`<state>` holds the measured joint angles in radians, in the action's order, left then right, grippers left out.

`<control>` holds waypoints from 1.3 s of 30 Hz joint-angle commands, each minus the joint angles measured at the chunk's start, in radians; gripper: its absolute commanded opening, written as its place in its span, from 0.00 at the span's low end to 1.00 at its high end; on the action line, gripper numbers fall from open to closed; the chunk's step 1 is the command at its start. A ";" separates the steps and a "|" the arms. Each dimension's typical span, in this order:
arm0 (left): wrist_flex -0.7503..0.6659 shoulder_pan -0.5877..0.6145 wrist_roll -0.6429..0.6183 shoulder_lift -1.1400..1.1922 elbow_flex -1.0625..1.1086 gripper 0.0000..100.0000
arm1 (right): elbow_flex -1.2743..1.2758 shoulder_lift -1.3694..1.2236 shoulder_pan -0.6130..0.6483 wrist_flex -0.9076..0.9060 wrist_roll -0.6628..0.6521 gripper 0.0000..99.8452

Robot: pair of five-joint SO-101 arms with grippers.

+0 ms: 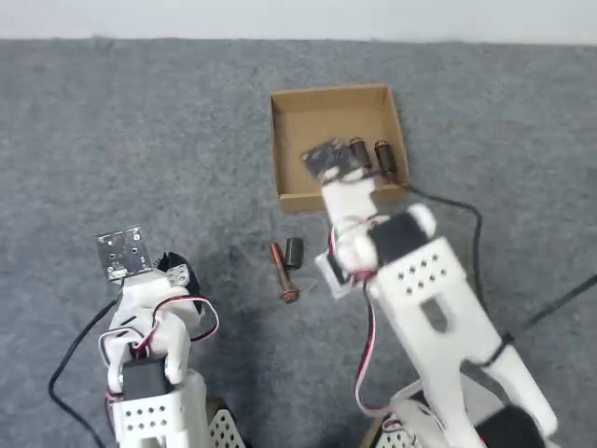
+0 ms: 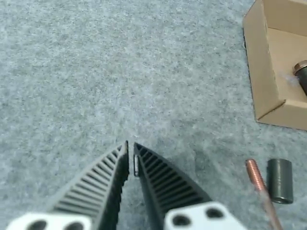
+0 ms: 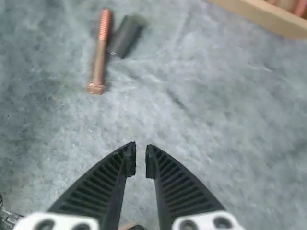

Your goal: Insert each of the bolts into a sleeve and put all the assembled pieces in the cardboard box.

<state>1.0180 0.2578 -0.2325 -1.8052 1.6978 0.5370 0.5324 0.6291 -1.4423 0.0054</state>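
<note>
My left gripper (image 2: pixel 131 146) and right gripper (image 3: pixel 139 148) hang nearly closed, empty; copper bolt (image 1: pixel 281 271) lies beside black cylindrical sleeve (image 1: pixel 294 252), near brown cardboard box (image 1: pixel 284 112).

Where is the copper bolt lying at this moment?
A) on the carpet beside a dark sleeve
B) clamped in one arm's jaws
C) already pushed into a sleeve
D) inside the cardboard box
A: the bolt lies bare on the carpet next to the sleeve, just outside the box.
</note>
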 commanded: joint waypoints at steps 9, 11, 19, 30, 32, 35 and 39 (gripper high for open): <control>-0.011 0.005 0.017 -0.014 -0.013 0.01 | 0.172 -0.013 0.108 0.298 0.207 0.01; -0.011 0.005 0.017 -0.014 -0.013 0.01 | 0.161 -0.073 0.108 0.341 0.215 0.01; -0.011 0.005 0.017 -0.014 -0.013 0.01 | 0.032 -0.297 0.108 0.435 0.215 0.06; -0.011 0.005 0.017 -0.014 -0.013 0.01 | -0.178 -0.572 0.107 0.441 0.218 0.09; -0.011 0.005 0.017 -0.014 -0.013 0.01 | -0.218 -0.616 0.104 0.441 0.218 0.09; -0.011 0.005 0.017 -0.014 -0.013 0.01 | -0.265 -0.674 0.090 0.441 0.218 0.09; -0.011 0.003 0.017 -0.014 -0.013 0.01 | -0.308 -0.746 0.077 0.441 0.218 0.09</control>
<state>1.0180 0.2578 -0.2325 -1.8052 1.6978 0.3007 -0.2025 0.7288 -1.0157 0.2094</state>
